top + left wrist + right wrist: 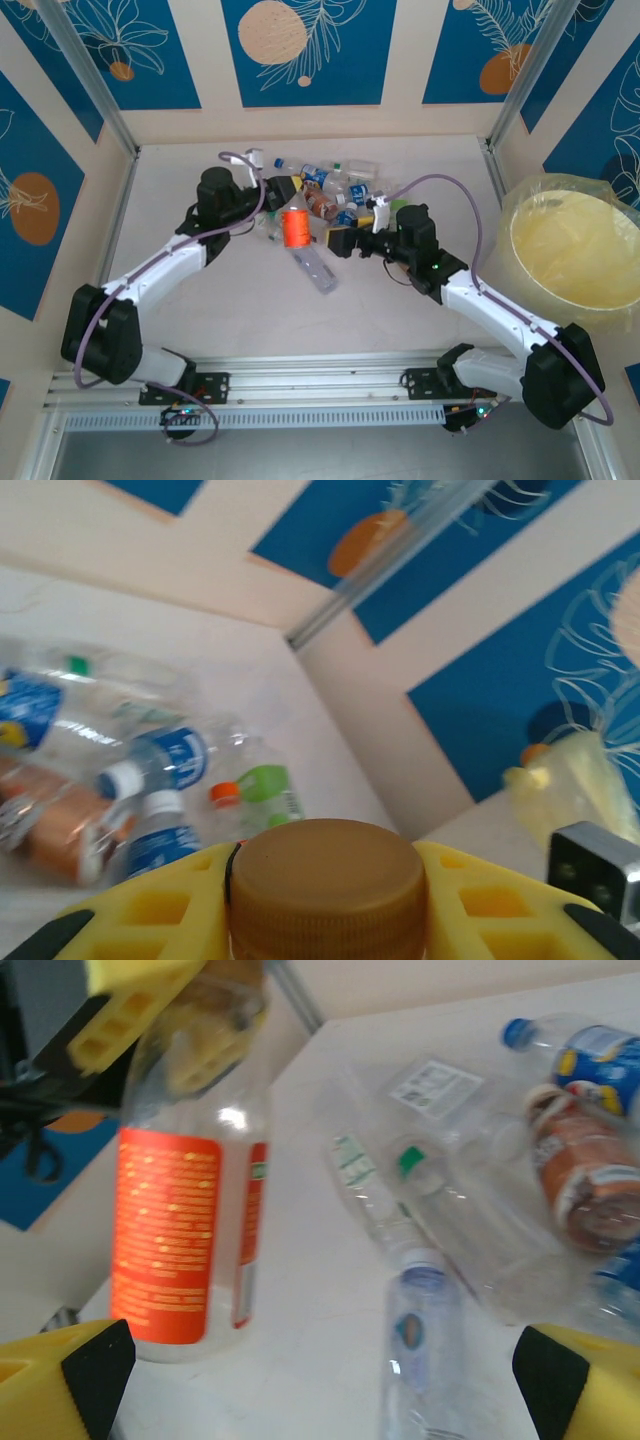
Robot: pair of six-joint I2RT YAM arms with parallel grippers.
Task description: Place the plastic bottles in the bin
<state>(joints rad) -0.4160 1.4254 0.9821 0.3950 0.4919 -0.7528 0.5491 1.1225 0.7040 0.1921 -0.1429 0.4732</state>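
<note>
The left gripper (325, 920) is clamped on the brown cap (325, 875) of an orange-labelled bottle (185, 1230), its yellow fingers (150, 910) pressed against the cap from both sides. The bottle hangs roughly upright below them; I cannot tell whether its base touches the tabletop (250, 310). Just beside it, the right gripper (322, 1375) faces the bottle with its jaws spread wide and nothing between them but a clear bottle (420, 1360) lying flat on the tabletop. Behind both grippers, the rest of the plastic bottles (325, 185) lie heaped near the middle of the tabletop's far edge, among them a red-brown-labelled bottle (585, 1175), a blue-labelled bottle (165, 760) and a green-labelled bottle with an orange cap (255, 785). The bin (575, 250) stands beyond the tabletop's right edge, well apart from the heap.
</note>
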